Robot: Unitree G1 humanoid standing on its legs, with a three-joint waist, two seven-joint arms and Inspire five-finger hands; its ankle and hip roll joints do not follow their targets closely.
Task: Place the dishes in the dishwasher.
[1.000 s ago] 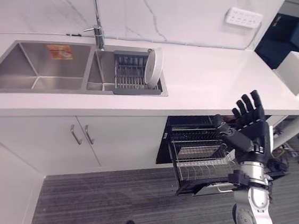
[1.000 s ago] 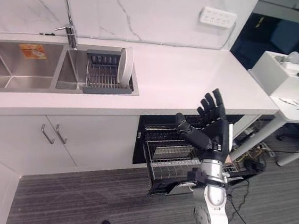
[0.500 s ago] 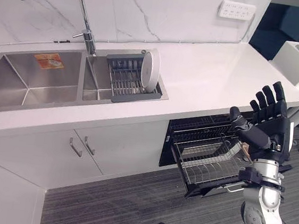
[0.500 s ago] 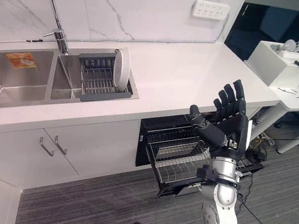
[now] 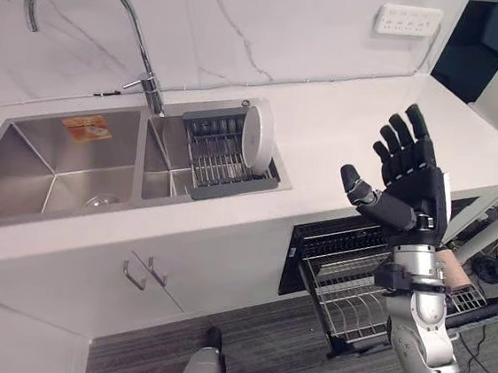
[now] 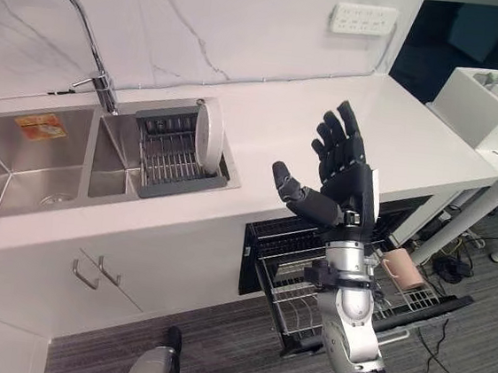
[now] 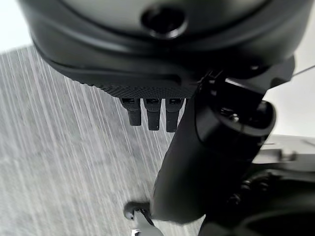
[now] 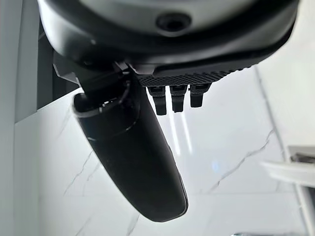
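White marble-veined wall backs a white table (image 5: 343, 138) with a double steel sink (image 5: 64, 163) set into it, a curved tap (image 5: 144, 42) rising at the sink's 12 o'clock edge. An orange label (image 5: 86, 127) is stuck on the left basin's back wall; its writing is too small to read. A white socket strip (image 5: 409, 20) sits on the wall at 1 o'clock.

1 white plate (image 5: 257, 137) stands on edge in the grey drying rack (image 5: 226, 153) over the right basin, at the rack's 3 o'clock end. Below the table, at 4 o'clock, the dishwasher (image 6: 265, 242) is open with its wire rack (image 6: 309, 295) pulled out over the grey floor; the right arm hides part of the rack, so its contents are hard to judge. A pinkish object (image 6: 401, 269) rests at the rack's 3 o'clock side, unclear what it is.

The right hand (image 5: 403, 180) is raised in front of the table edge, fingers straight and spread, thumb out, holding nothing. Its wrist view shows fingertips (image 8: 172, 101) against the marble wall. The left wrist view shows the left hand (image 7: 197, 162) above the grey floor, fingers straight, with nothing held.

At 2 o'clock a white box (image 6: 489, 105) sits on a separate side table, cut off by the frame in the left eye view.
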